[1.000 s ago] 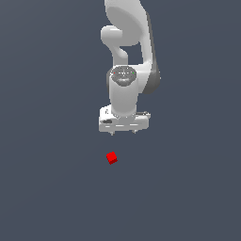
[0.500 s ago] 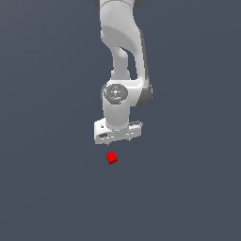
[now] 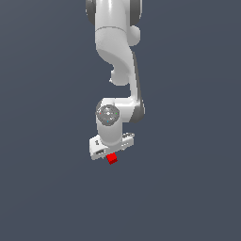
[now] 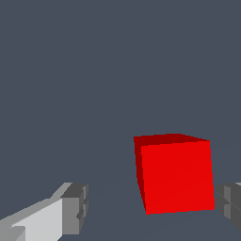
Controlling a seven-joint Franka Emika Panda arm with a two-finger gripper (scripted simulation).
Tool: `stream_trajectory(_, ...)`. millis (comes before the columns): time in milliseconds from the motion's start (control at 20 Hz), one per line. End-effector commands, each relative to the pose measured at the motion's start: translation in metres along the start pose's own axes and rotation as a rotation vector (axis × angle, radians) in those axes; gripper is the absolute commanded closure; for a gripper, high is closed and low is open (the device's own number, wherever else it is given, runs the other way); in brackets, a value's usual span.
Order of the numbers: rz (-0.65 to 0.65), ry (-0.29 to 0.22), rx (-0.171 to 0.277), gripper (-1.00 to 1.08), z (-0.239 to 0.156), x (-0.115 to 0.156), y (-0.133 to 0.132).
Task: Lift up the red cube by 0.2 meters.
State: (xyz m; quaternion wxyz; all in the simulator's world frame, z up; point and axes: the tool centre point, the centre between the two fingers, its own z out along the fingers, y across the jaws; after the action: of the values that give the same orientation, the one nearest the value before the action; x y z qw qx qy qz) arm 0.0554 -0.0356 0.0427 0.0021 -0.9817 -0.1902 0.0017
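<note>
Tool [image 4: 150,209] is open: two grey, blocky finger pads spread wide in the wrist view, one [image 4: 75,209] well clear of the cube, the other [image 4: 229,204] just beside it, with a slim gap. Nothing gripped.

Red cube [image 4: 175,174] sits between the fingers, off-centre toward one pad. Plain bright red, flat matte faces, sharp edges, top face darker than the front; slightly rotated relative to the fingers.

Exterior view: white, smooth, rounded arm [image 3: 117,52] comes straight down, the tool [image 3: 111,151] directly over the red cube [image 3: 112,159], which peeks out under the flat white hand body. Surface [image 3: 188,188] underneath is uniform dark grey-blue, no texture, no visible edges.
</note>
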Motion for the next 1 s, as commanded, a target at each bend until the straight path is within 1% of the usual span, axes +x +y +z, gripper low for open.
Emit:
stream_trajectory(0, -0.032, 0.002, -0.002, -0.92, 0.009, 0.005, 0.006)
stream_trajectory(500, -0.077, 0.002, -0.005, -0.92, 0.023, 0.013, 0.014)
stream_trajectory(550, -0.077, 0.002, -0.005, 1.08, 0.023, 0.013, 0.014)
stream_trajectory(950, -0.077, 0.002, -0.005, 1.08, 0.023, 0.013, 0.014)
